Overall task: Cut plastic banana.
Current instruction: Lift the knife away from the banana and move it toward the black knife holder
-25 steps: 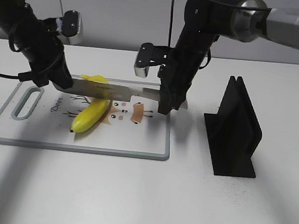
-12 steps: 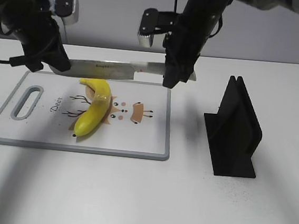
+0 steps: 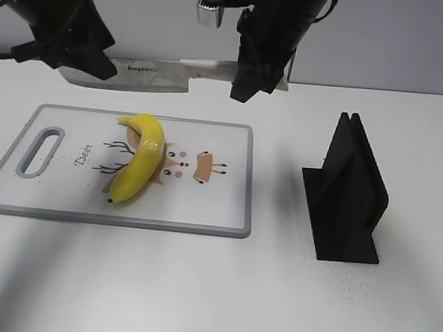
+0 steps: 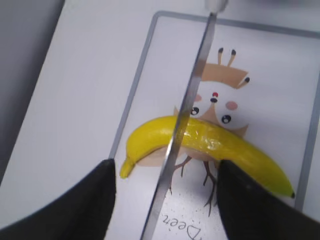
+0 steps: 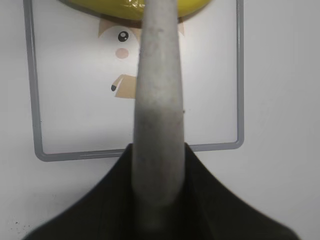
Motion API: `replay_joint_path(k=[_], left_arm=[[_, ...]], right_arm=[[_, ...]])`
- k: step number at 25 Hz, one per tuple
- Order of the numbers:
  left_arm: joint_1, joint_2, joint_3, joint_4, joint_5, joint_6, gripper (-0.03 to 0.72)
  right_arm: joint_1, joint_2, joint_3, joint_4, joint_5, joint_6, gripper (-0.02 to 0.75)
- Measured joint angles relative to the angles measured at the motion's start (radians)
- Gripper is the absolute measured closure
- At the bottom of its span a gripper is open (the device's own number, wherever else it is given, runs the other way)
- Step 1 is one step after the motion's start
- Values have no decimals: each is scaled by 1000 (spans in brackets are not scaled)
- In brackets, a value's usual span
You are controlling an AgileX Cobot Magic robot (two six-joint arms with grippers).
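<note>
The yellow plastic banana (image 3: 138,163) lies whole on the white cutting board (image 3: 202,201), stem toward the back. A knife (image 3: 148,74) hangs level in the air above the board's far edge, clear of the banana. My right gripper (image 3: 245,83) is shut on the knife's grey handle (image 5: 157,100). My left gripper (image 3: 78,67) is at the blade's tip end; in the left wrist view its fingers (image 4: 165,200) stand wide apart on either side of the thin blade (image 4: 187,105), with the banana (image 4: 210,142) below. The banana's edge (image 5: 100,6) shows at the top of the right wrist view.
A black slotted knife stand (image 3: 348,195) stands on the white table to the right of the board. The board has a grey rim, a handle slot (image 3: 41,150) at its left end and a printed deer picture (image 3: 206,164).
Both arms have lifted the knife up and back, from level with the banana to well above the board's far edge. The banana stays on the board.
</note>
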Motion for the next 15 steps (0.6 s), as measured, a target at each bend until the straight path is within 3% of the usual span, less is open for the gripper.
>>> replay_joint_path(k=[3,9,13,15], left_arm=[[0,-33,0,-31,-16,-2,36],[0,-106,0,-41,-22,-20,29],[0,-170,0,25,-32,-145,37],[0,-207,0,87,-39,-272,42]], right_arm=[[0,-18,0,-11,2,1,555],[0,-96,32,-18,1,5,555],[0,-177,129,-52,3,11,555],[0,-218,174,-76,5,46,555]])
